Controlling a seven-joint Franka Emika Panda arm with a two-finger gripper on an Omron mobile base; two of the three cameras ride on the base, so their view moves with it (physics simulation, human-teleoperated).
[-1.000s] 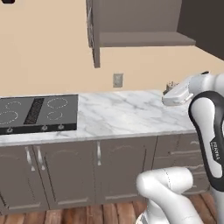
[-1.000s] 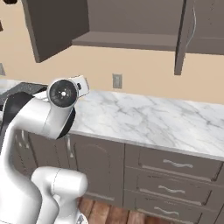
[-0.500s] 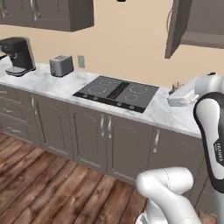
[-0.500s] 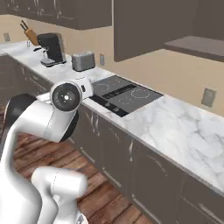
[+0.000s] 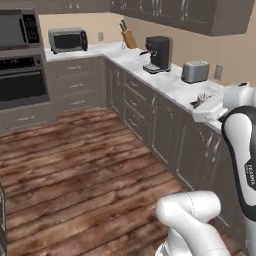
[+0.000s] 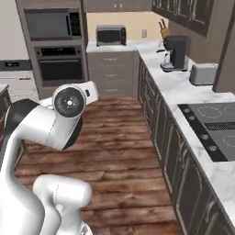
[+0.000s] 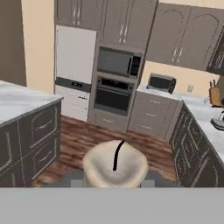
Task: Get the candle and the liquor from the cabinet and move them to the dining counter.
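Between the fingertips, stubby beige candle (image 7: 115, 168)

The one piece of lettering stands on the black band of the robot arm (image 5: 246, 165) at the right edge of the left base view, a short pale vertical mark too small and blurred to read. No label, brand, number or sign can be made out on anything else in the kitchen.
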